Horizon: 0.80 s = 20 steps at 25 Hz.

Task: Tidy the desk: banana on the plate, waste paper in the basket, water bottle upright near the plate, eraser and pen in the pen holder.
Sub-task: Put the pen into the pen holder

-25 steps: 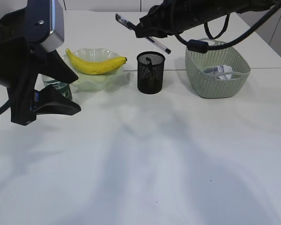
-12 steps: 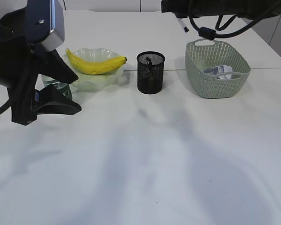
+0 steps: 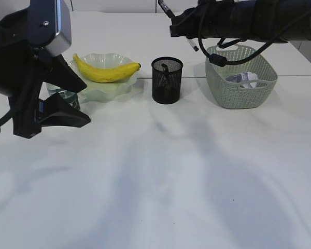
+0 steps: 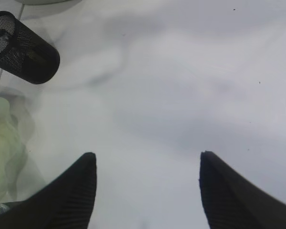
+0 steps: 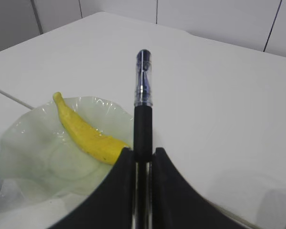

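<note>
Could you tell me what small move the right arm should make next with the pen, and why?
Probably shift left and lower: the right pincer is shut on the pen, which hangs tilted above and right of the pen holder, between it and the basket. It needs centring over the holder's mouth before release.

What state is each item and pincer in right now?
banana: lying on the plate
pen: clamped in the right pincer, held in the air
pen holder: upright
basket: upright, paper inside
bottle: by the plate, mostly hidden
left pincer: open, empty
</note>
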### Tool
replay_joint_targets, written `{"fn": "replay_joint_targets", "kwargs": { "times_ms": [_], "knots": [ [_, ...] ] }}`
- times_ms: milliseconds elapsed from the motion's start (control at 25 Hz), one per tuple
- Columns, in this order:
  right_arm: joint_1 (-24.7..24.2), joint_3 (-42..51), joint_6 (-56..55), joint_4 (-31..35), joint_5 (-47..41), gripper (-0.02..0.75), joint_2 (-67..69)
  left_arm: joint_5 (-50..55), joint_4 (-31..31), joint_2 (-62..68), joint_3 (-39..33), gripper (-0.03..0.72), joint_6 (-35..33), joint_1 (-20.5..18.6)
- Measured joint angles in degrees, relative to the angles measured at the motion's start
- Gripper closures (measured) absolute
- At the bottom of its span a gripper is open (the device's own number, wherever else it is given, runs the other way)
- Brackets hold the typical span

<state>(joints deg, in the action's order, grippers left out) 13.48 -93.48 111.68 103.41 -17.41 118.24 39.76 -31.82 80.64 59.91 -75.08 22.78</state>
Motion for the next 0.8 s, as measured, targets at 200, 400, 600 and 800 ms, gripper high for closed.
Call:
{"fn": "replay_joint_targets", "kwargs": {
  "times_ms": [200, 400, 600, 800],
  "knots": [
    [0.00, 0.00, 1.74, 0.13, -1.21, 0.690, 1.05, 0.00, 0.00, 0.46, 0.00, 0.204, 0.00, 0.00],
    [0.00, 0.00, 1.84, 0.13, -1.45, 0.690, 1.05, 0.00, 0.00, 0.67, 0.00, 0.204, 0.00, 0.00],
    [0.00, 0.00, 1.84, 0.13, -1.71, 0.690, 1.05, 0.00, 0.00, 0.67, 0.00, 0.204, 0.29, 0.00],
    [0.00, 0.00, 1.84, 0.13, -1.82, 0.690, 1.05, 0.00, 0.00, 0.67, 0.00, 0.204, 0.43, 0.00]
  ]
}}
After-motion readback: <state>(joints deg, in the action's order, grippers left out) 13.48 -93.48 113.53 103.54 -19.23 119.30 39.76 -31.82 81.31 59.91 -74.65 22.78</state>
